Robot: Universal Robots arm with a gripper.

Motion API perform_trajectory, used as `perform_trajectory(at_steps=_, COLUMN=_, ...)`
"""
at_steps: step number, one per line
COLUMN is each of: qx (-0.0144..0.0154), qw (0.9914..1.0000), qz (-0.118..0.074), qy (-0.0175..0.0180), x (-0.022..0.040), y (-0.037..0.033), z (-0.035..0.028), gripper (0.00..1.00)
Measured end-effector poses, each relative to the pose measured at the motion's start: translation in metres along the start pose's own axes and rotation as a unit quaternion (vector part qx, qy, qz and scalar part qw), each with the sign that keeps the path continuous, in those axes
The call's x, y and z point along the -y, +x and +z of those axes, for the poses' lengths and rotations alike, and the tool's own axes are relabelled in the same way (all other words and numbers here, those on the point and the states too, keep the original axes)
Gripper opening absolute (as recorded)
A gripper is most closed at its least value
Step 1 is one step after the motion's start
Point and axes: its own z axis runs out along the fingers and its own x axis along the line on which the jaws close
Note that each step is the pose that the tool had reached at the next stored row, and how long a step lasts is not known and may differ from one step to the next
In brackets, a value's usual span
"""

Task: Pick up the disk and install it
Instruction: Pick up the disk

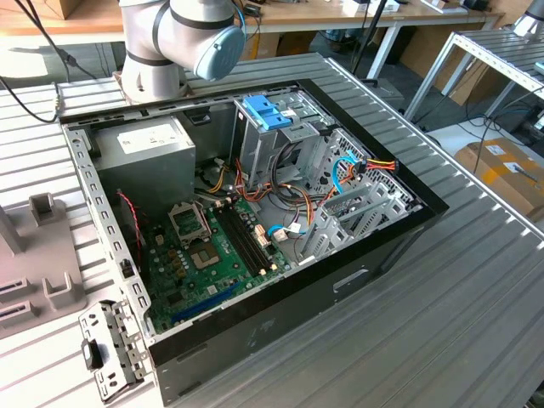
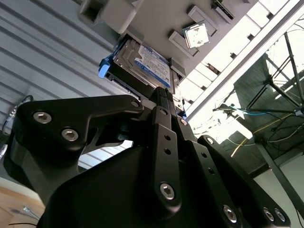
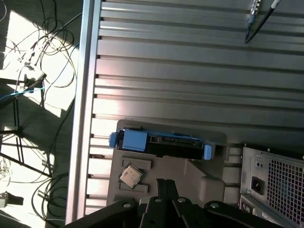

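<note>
Mid-frame, the disk [image 3: 161, 142], blue rails and end tab showing, sits in a grey holder [image 3: 190, 173] on the ribbed metal worktop [image 3: 190, 71]. A small square chip [image 3: 130, 175] lies on the holder. The black hand [image 3: 166, 192] hangs near it, and a vented computer case [image 3: 275, 185] stands just beside the holder.

- One disk [image 3: 161, 142]
- One grey holder [image 3: 190, 173]
- One processor chip [image 3: 129, 175]
- One open computer case [image 1: 297, 297]
- One green motherboard [image 1: 212, 246]
- One pale blue bracket [image 1: 266, 113]
- One grey power supply [image 1: 144, 157]
- One robot arm [image 1: 183, 34]
</note>
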Motion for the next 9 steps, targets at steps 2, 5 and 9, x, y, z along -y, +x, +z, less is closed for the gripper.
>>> perform_trajectory(at_steps=2, qx=-0.0002, qw=0.99999, qz=-0.005, qy=-0.0001, x=0.0, y=0.0, z=0.0, gripper=0.11)
perform_trajectory(at_steps=5, qx=-0.0006, qw=0.99991, qz=-0.013, qy=-0.0003, x=0.0, y=0.0, z=0.0, gripper=0.11)
perform_trajectory(at_steps=9, qx=-0.0012, qw=0.99966, qz=-0.026, qy=-0.0006, x=0.0, y=0.0, z=0.0, gripper=0.11)
